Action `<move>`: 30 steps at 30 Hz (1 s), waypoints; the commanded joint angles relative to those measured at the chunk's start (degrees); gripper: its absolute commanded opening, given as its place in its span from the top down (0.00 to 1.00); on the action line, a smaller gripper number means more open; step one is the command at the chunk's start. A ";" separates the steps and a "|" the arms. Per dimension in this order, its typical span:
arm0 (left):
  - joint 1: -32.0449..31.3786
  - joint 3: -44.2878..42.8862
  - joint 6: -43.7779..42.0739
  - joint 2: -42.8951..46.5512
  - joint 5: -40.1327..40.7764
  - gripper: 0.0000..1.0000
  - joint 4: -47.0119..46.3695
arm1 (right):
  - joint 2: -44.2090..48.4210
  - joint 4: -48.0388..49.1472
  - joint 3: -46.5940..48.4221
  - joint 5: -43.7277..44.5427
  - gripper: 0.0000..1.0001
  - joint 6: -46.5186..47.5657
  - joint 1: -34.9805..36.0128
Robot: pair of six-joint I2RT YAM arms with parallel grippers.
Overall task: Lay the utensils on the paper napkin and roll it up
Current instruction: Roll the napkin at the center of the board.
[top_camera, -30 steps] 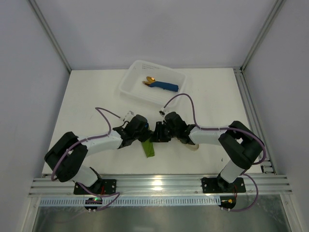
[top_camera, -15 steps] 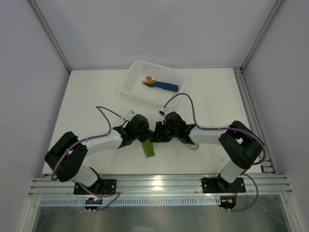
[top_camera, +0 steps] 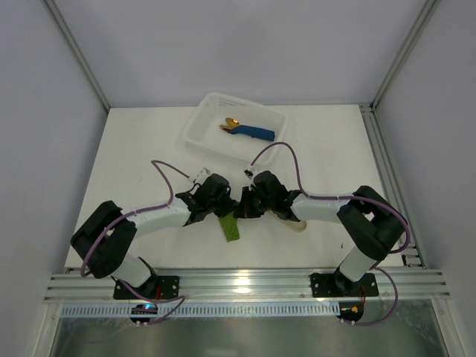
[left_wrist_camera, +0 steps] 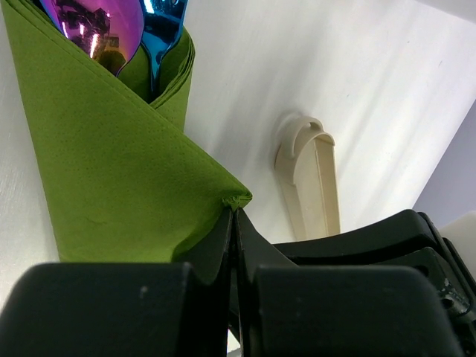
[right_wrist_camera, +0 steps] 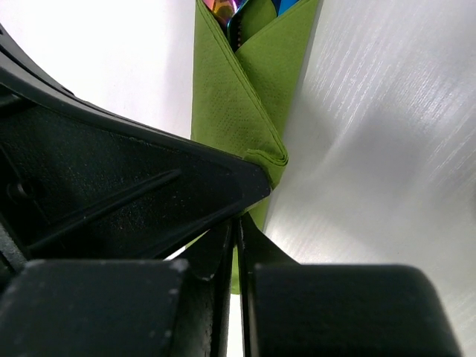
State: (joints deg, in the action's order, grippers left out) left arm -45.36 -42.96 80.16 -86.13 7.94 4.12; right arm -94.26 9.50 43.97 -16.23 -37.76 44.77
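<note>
Left tool (left_wrist_camera: pixel 236 223) and right tool (right_wrist_camera: pixel 238 227) pinch the napkin (left_wrist_camera: pixel 111 171), already folded over utensils (left_wrist_camera: pixel 111 22); rolling looks unfinished.

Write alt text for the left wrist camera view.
The left gripper, jaws shut, pinches a corner of the olive-green paper napkin, which is folded around the iridescent utensils at top left. To the right, a beige oblong piece lies on the white table.

arms (top_camera: pixel 160 217): white links, black joints | cables (top_camera: pixel 277 145): purple | bases (top_camera: pixel 145 286): black
</note>
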 commanded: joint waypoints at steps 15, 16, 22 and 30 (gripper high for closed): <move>-1.04 -7.22 -8.26 0.17 -0.83 0.80 6.07 | 1.53 5.09 -0.19 4.19 0.96 -1.71 -0.21; -1.04 -7.40 -8.96 0.78 -0.04 0.77 6.95 | 1.53 5.09 -0.20 4.36 0.96 -1.71 -0.21; -1.04 -7.49 -11.33 4.30 3.74 0.68 9.85 | 1.18 5.09 -0.37 4.63 0.96 -1.88 -0.21; -1.04 -6.35 -17.75 11.32 5.50 0.90 13.63 | 0.74 5.18 -0.63 4.28 0.96 -2.50 -0.21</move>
State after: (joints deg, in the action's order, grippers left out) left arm -46.13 -48.62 66.94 -78.08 11.27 15.51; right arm -94.26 11.25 43.35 -13.65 -39.77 44.77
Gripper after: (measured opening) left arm 0.131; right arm 0.042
